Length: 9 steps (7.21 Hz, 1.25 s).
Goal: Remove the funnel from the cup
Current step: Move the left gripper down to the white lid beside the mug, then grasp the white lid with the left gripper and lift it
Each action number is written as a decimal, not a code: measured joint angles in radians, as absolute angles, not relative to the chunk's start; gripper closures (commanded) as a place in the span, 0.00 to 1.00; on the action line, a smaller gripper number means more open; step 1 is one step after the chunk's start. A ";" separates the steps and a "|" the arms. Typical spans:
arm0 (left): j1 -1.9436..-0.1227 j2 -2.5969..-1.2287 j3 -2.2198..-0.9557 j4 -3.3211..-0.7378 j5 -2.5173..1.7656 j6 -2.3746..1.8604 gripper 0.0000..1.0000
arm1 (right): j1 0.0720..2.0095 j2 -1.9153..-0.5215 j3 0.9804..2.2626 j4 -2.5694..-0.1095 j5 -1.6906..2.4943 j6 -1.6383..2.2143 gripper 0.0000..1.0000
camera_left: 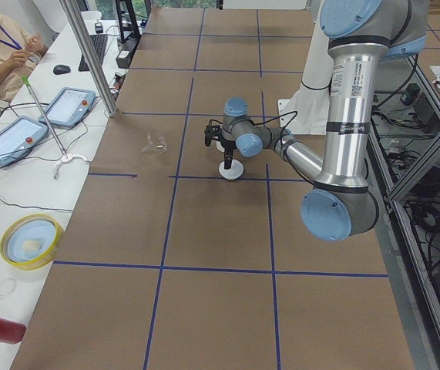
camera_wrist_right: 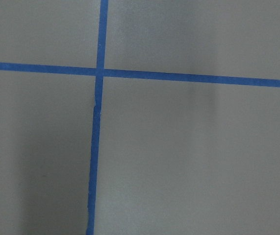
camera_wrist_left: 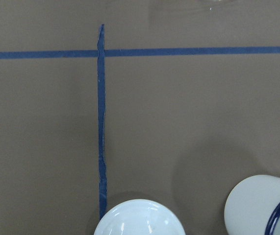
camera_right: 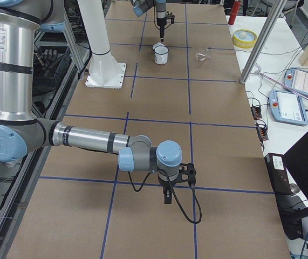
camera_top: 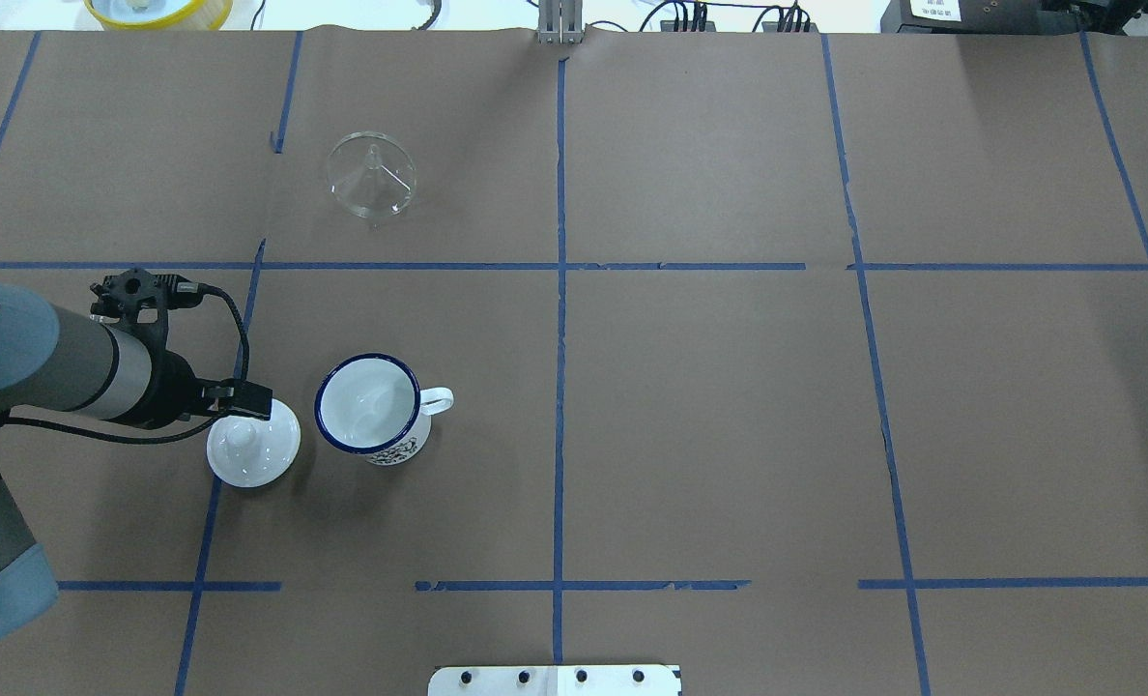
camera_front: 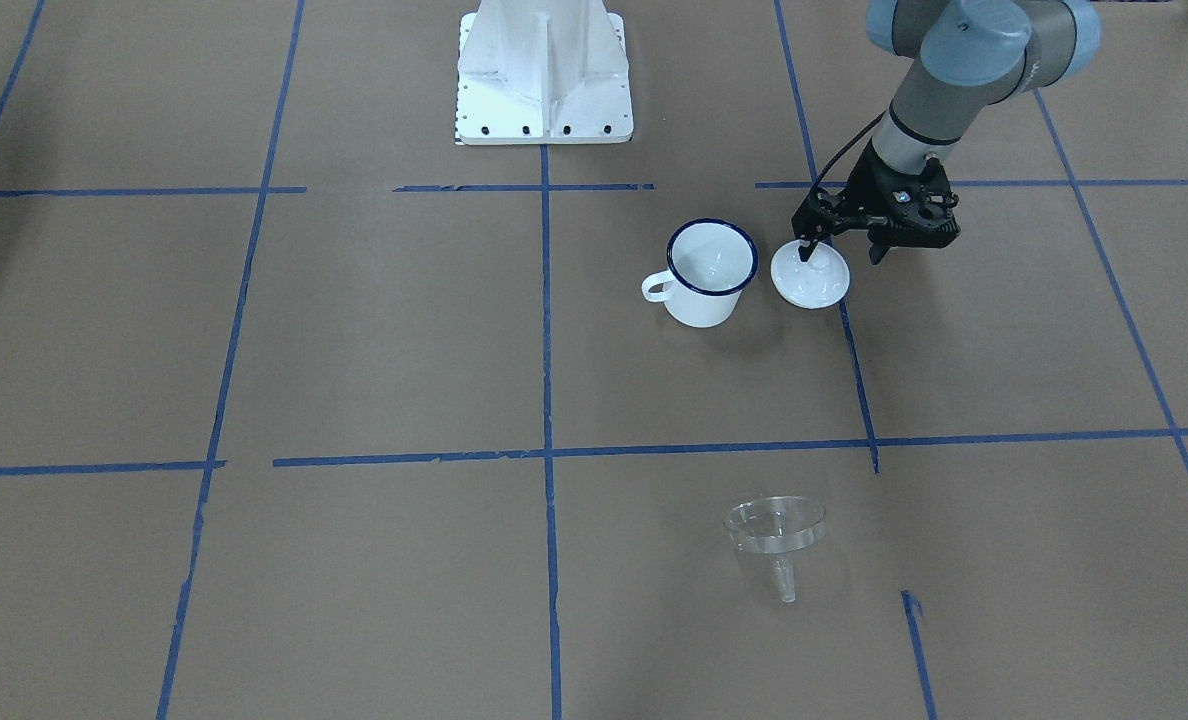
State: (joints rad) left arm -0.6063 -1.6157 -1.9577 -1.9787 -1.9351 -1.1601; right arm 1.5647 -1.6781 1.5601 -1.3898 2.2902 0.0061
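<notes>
The clear funnel (camera_front: 775, 533) lies alone on the brown paper, stem toward the operators' side, far from the cup; it also shows in the overhead view (camera_top: 371, 175). The cup (camera_front: 711, 272), a white mug with a dark blue rim, stands upright and empty (camera_top: 369, 406). My left gripper (camera_front: 806, 252) points down just over the near edge of a white knobbed lid (camera_front: 812, 278) beside the cup. Its fingers look like one narrow stick, but are open and empty. My right gripper (camera_right: 167, 198) shows only in the exterior right view, low over the paper; I cannot tell its state.
The lid (camera_top: 253, 443) lies flat on the table, just to the cup's left in the overhead view. The robot's white base (camera_front: 544, 75) stands at the table's back edge. Blue tape lines cross the paper. A yellow-rimmed bowl (camera_top: 157, 10) sits beyond the far edge.
</notes>
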 measured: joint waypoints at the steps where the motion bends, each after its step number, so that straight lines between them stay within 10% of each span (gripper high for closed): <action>1: -0.581 -1.612 -1.952 -1.990 -1.924 -1.186 0.00 | 1.565 -1.678 1.560 -1.390 2.290 0.006 0.00; 5: -0.558 -1.602 -1.948 -1.976 -1.895 -1.205 0.01 | 1.565 -1.678 1.560 -1.390 2.290 0.006 0.00; 7: -0.557 -1.604 -1.947 -1.973 -1.880 -1.206 0.37 | 1.565 -1.678 1.560 -1.390 2.290 0.006 0.00; 9: -0.558 -1.607 -1.947 -1.972 -1.873 -1.207 0.45 | 1.565 -1.678 1.560 -1.390 2.290 0.006 0.00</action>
State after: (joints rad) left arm -0.5581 -1.6067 -1.9468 -1.9717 -1.8728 -1.2071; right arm 1.5647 -1.6782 1.5600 -1.3898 2.2902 0.0061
